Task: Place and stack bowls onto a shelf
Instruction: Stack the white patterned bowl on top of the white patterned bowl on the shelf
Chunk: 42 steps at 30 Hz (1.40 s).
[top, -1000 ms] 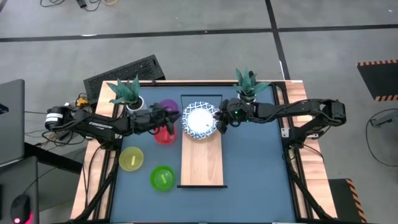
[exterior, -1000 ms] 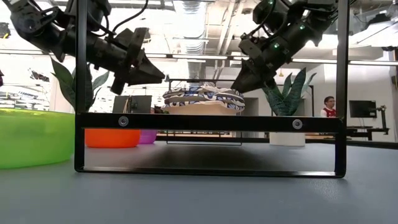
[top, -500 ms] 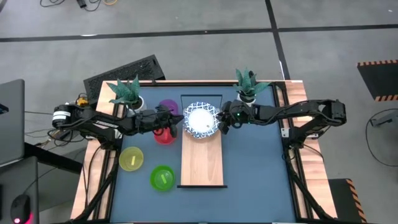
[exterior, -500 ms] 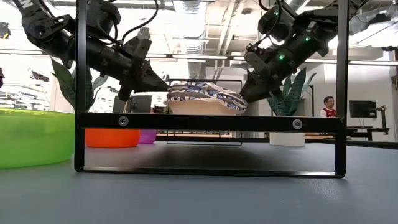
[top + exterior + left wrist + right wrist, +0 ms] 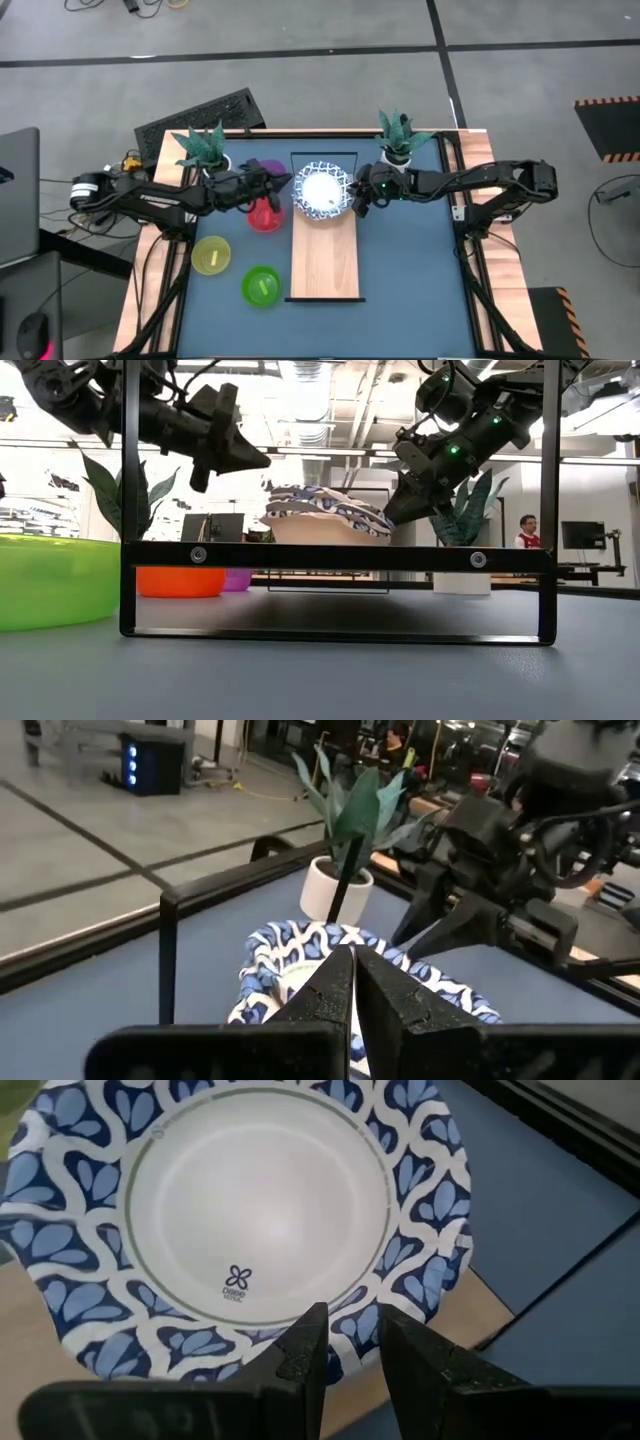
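Note:
A white bowl with a blue-patterned rim (image 5: 322, 190) sits on the far end of the light-wood shelf (image 5: 325, 260) and is tilted. My right gripper (image 5: 352, 197) reaches it from the right, with a narrow gap between its fingers over the bowl's right rim. My left gripper (image 5: 262, 460) is shut and hangs above and left of the bowl's left rim (image 5: 272, 492), touching nothing. The red (image 5: 264, 216), yellow (image 5: 211, 256) and green (image 5: 262, 286) bowls stand on the blue tabletop left of the shelf. The purple bowl (image 5: 271, 168) is partly under the left arm. My right gripper has its fingertips (image 5: 305, 1330) on either side of the patterned rim (image 5: 345, 1325) at the bowl's right side. It slants down from the table's right. The rim shows in the gap between them. The bowl tilts on the shelf, right rim (image 5: 385, 520) low and left rim raised.
Two potted plants (image 5: 205, 148) (image 5: 400, 135) stand at the far edge on either side of the shelf. A black frame (image 5: 335, 556) crosses the low view in front of the shelf. A person (image 5: 528, 532) sits far off in the room. The shelf's near half is bare wood.
My left gripper has shut, dipped toward the bowl's left rim, then risen above it. My right gripper has come down onto the bowl's right rim. The bowl, level before, now tilts with its left rim up and its right rim down.

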Each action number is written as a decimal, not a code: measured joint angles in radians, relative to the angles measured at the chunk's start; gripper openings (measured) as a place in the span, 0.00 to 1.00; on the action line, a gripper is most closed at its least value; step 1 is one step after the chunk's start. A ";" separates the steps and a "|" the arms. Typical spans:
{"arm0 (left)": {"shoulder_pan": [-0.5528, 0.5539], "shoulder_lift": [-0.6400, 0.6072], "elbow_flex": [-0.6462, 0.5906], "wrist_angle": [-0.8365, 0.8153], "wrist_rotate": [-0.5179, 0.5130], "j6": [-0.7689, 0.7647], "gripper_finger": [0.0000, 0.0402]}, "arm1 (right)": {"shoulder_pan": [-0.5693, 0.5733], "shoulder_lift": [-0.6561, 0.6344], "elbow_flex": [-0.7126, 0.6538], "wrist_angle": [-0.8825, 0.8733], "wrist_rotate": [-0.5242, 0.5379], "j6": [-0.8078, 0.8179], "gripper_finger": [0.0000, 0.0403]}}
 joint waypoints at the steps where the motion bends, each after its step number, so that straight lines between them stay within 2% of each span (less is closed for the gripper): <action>1: 0.000 -0.001 0.000 0.003 0.001 0.007 0.00 | -0.001 0.000 0.000 0.000 0.000 -0.001 0.29; 8: 0.000 0.064 0.020 -0.015 0.090 0.058 0.00 | -0.001 0.000 0.000 0.000 -0.001 -0.019 0.29; 15: 0.001 0.183 0.126 -0.034 0.104 0.175 0.00 | 0.000 0.000 0.000 -0.002 -0.004 -0.019 0.29; 21: 0.006 0.274 0.258 -0.331 0.107 0.199 0.00 | 0.000 0.000 0.000 -0.001 -0.005 -0.019 0.29; 23: 0.005 0.288 0.281 -0.375 0.117 0.183 0.00 | 0.000 -0.001 0.000 -0.001 -0.005 -0.020 0.29; 42: -0.009 0.294 0.259 -0.431 0.068 0.119 0.00 | -0.001 -0.001 0.000 -0.012 -0.026 -0.027 0.29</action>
